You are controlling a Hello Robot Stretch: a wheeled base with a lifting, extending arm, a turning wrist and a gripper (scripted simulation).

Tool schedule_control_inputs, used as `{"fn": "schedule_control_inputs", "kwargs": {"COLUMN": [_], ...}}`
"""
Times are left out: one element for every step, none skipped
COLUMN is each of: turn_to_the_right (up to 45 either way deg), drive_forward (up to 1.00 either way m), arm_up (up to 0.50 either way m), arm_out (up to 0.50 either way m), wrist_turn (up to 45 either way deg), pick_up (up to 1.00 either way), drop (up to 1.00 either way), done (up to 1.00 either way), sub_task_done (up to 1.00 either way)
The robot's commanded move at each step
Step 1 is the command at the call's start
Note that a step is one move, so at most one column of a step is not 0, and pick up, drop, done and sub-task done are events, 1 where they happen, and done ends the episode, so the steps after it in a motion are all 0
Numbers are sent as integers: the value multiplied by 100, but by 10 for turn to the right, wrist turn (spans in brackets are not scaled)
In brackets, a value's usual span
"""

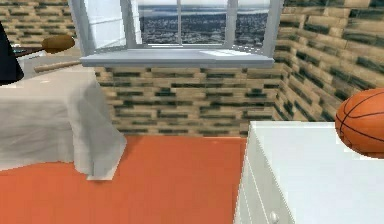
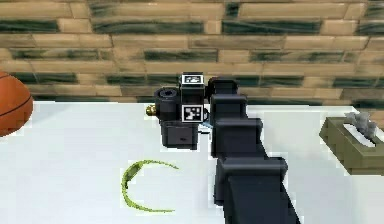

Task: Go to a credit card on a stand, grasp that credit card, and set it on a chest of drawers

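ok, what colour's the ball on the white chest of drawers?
The ball is orange with dark seams; best in the forward view.

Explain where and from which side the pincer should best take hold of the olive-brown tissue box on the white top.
Likely the olive-brown rectangular cardboard tissue box is best gripped across its two flat long walls, coming from above. It lies flat on the white chest top, and the white tissue rising from its slot makes the top face a poor hold.
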Motion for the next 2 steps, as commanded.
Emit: {"fn": "schedule_control_inputs", "kwargs": {"turn_to_the_right": [0, 0], "drive_forward": [0, 0], "arm_up": [-12, 0], "arm_out": [0, 0], "wrist_turn": [0, 0], "pick_up": [0, 0], "drop": [0, 100], "done": [0, 0], "sub_task_done": [0, 0]}}
